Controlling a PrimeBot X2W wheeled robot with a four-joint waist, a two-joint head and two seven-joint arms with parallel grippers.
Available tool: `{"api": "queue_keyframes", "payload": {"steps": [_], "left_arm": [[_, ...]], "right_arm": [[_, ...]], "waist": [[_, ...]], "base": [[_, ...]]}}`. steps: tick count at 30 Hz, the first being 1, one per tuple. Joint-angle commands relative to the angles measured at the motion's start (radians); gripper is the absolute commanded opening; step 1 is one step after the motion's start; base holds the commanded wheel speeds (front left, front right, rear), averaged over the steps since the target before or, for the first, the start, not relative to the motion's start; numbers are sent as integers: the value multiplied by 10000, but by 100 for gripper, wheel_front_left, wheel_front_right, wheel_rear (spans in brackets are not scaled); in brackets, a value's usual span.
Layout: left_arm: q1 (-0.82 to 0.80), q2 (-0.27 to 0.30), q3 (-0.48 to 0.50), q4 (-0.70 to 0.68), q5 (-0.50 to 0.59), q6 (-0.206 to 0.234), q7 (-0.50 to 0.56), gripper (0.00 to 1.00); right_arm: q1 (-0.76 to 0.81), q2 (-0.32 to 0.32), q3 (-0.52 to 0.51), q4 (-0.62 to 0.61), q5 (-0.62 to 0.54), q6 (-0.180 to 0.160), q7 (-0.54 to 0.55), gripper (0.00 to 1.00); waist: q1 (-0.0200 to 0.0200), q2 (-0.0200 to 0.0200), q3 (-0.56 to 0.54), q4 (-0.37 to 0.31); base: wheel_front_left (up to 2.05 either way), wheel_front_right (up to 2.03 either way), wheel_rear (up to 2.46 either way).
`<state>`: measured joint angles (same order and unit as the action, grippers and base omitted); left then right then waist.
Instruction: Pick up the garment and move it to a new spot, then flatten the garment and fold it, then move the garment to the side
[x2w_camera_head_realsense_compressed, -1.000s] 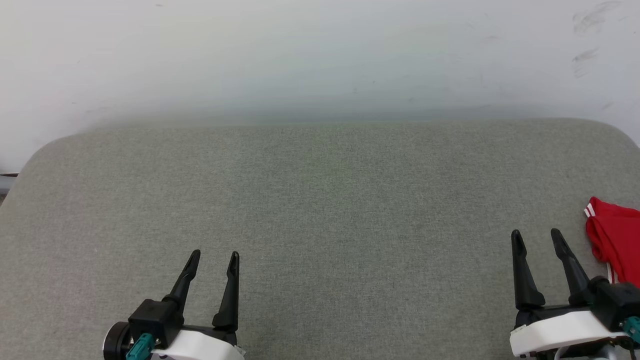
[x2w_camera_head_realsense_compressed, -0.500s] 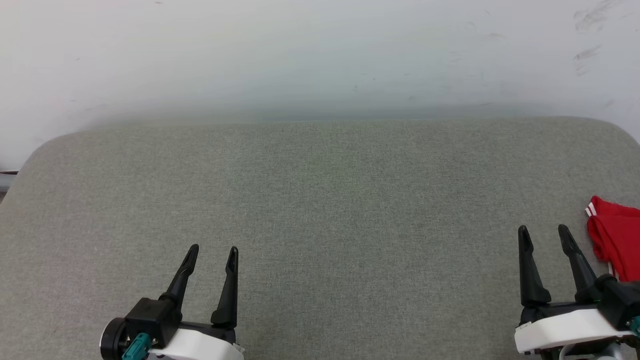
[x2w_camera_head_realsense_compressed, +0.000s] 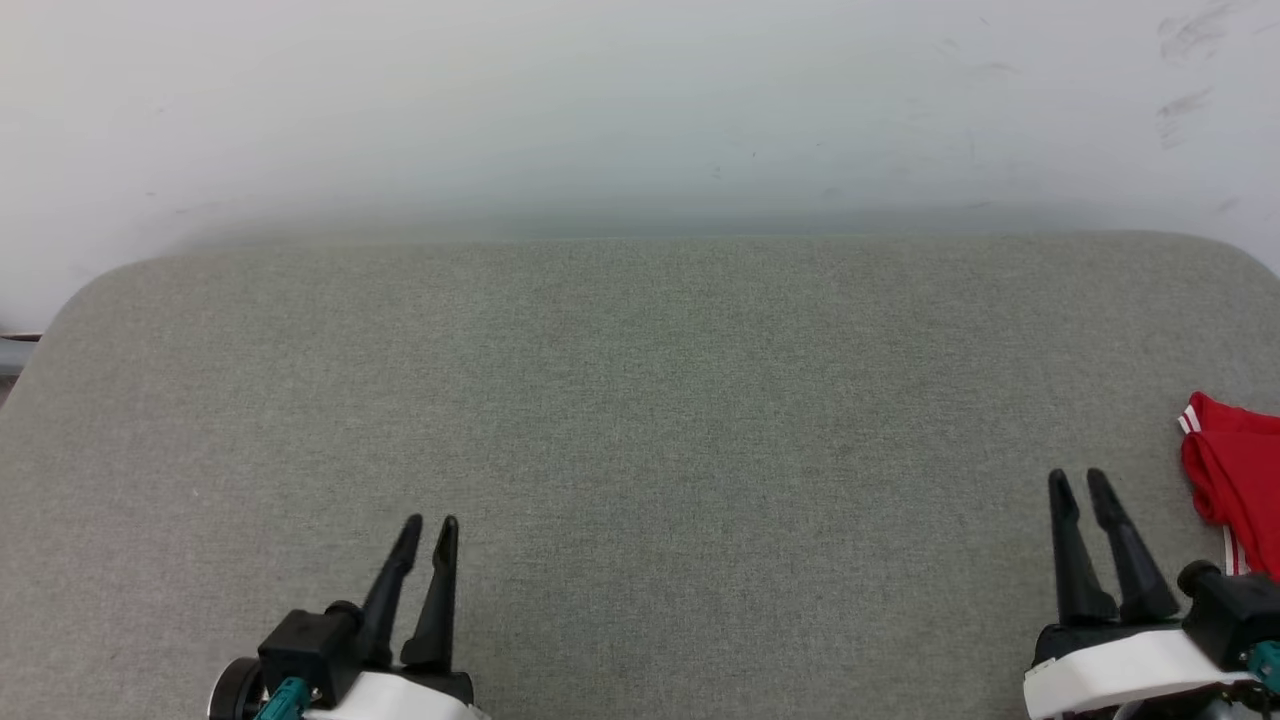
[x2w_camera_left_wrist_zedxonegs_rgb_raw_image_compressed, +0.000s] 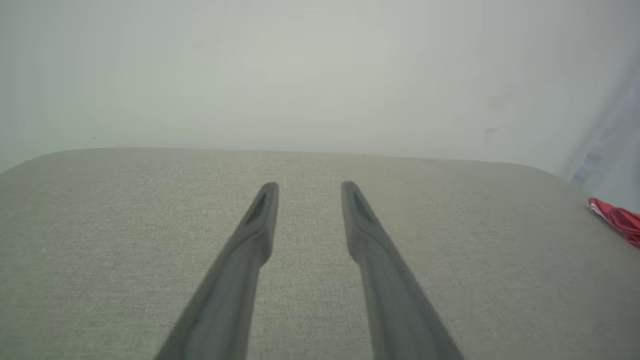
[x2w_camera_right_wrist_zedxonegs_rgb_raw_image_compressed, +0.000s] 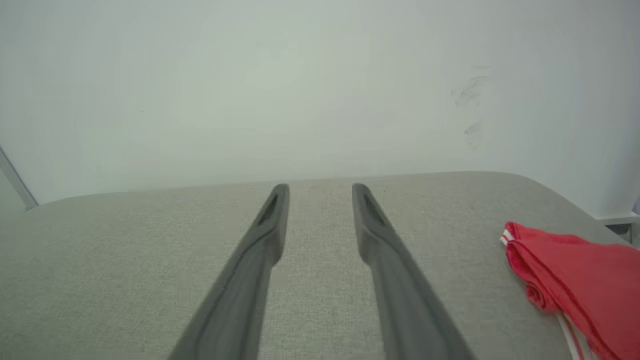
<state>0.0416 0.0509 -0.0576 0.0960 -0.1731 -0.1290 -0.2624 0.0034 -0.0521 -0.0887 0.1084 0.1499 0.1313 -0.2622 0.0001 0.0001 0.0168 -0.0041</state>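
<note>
Your left hand (x2w_camera_head_realsense_compressed: 431, 521) and right hand (x2w_camera_head_realsense_compressed: 1077, 476) have both narrowed their fingers since a second ago, yet each stands parted and empty. The red jersey (x2w_camera_head_realsense_compressed: 1235, 470) lies folded on the grey bench (x2w_camera_head_realsense_compressed: 640, 400), just right of your right hand without touching it and well away from the left.

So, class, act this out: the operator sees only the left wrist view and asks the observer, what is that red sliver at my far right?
Observer: That is the garment, folded red cloth with white stripes at one corner.
Operator: Is the right gripper holding it?
Observer: No, the right gripper is beside it, apart, jaws open on nothing.
Operator: Which side of it?
Observer: The garment lies to that gripper's right.
</note>
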Motion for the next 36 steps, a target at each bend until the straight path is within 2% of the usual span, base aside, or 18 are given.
{"api": "queue_keyframes", "payload": {"steps": [1,36], "left_arm": [[75,-2,-15,134,-11,0,22,0],[-588,284,302,690,-6108,-7,1220,0]], "right_arm": [[52,0,4,151,11,0,8,0],[-455,8,-110,636,5875,-2,1518,0]], "waist": [[0,-1,0,1],[0,-1,-37,12]], "base": [[0,0,0],[0,0,0]]}}
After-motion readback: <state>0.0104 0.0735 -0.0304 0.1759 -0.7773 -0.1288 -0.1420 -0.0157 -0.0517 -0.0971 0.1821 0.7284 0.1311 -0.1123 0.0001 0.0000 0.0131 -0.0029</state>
